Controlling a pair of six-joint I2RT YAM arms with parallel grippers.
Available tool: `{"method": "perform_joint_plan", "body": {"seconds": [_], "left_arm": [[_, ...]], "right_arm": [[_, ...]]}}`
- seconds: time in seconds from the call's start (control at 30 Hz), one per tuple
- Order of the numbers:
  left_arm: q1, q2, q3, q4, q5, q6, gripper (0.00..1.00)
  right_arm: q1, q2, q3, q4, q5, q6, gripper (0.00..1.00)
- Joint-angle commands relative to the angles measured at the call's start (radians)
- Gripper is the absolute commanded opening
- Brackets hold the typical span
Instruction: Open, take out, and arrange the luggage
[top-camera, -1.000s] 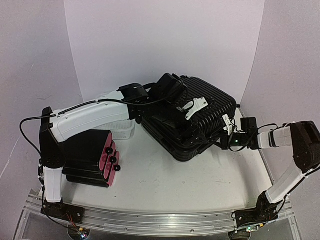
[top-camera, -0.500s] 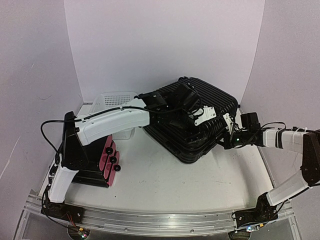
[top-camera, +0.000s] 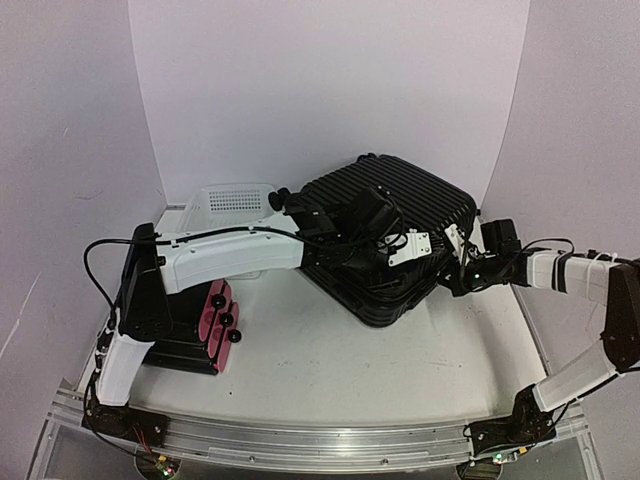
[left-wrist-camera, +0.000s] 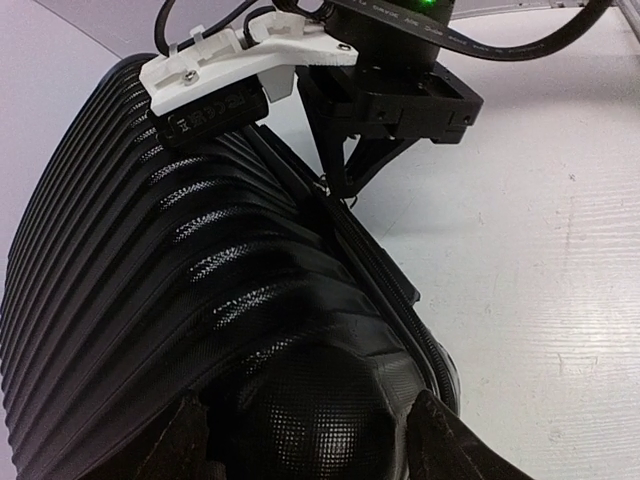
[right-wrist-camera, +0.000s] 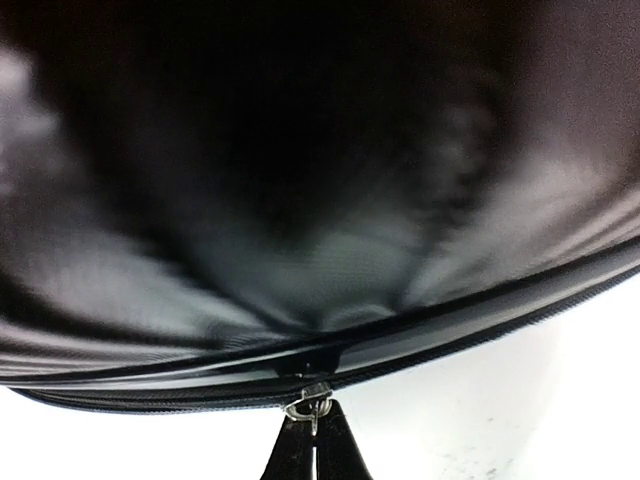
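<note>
The luggage (top-camera: 400, 210), a large black ribbed hard-shell suitcase, lies closed on the table at the back right. My left gripper (top-camera: 405, 268) rests on its near right corner. In the left wrist view its fingers (left-wrist-camera: 445, 445) are open and straddle the rounded corner of the shell (left-wrist-camera: 200, 280); I cannot tell whether they touch it. My right gripper (top-camera: 447, 282) is at the suitcase's right edge. In the right wrist view it (right-wrist-camera: 315, 450) is shut on the silver zipper pull (right-wrist-camera: 312, 403). The left wrist view also shows the right gripper (left-wrist-camera: 338, 188) pinched at the zip line.
A smaller smooth black case (top-camera: 190, 320) with a pink side and black knobs stands at the near left by the left arm's base. A white perforated basket (top-camera: 235, 203) sits at the back left, partly behind the left arm. White walls close in the back.
My left arm has shifted a little and its gripper has come down at the suitcase's near right corner. My right gripper has closed in on the zip at the right edge.
</note>
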Motion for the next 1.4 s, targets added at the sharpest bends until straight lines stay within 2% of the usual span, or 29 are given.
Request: {"method": "perform_joint_plan", "body": {"seconds": [0.0,0.27,0.33,0.43,0.53,0.67,0.87,1.1,1.23,1.37], "left_arm": [[0.012,-0.041,-0.082,-0.134,-0.028,-0.021,0.67],[0.012,-0.057,-0.101,-0.136,-0.020,-0.034,0.65],[0.013,-0.052,-0.097,-0.138,-0.019,-0.031,0.65],[0.012,-0.045,-0.089,-0.143,-0.015,-0.025,0.65],[0.016,-0.049,-0.091,-0.146,-0.005,-0.030,0.64],[0.018,-0.059,-0.094,-0.148,0.010,-0.047,0.64],[0.018,-0.056,-0.080,-0.158,0.023,-0.053,0.63],[0.018,-0.051,-0.064,-0.177,0.035,-0.058,0.62],[0.018,-0.059,-0.048,-0.190,0.057,-0.074,0.63],[0.020,-0.072,0.022,-0.226,0.095,-0.140,0.68]], "right_arm": [[-0.117,-0.029,0.070,0.015,0.119,-0.014,0.00],[-0.237,0.087,0.123,0.086,0.124,-0.036,0.00],[-0.276,0.128,0.120,0.167,0.065,-0.030,0.00],[-0.338,0.206,0.194,0.191,0.011,-0.001,0.00],[-0.418,0.290,0.248,0.288,-0.110,0.076,0.00],[-0.461,0.396,0.322,0.405,-0.227,0.130,0.00],[-0.492,0.575,0.493,0.459,-0.295,0.208,0.00],[-0.502,0.741,0.693,0.481,-0.372,0.127,0.00],[-0.481,0.822,0.731,0.614,-0.408,-0.012,0.00],[-0.480,0.923,0.808,0.780,-0.530,0.108,0.00]]}}
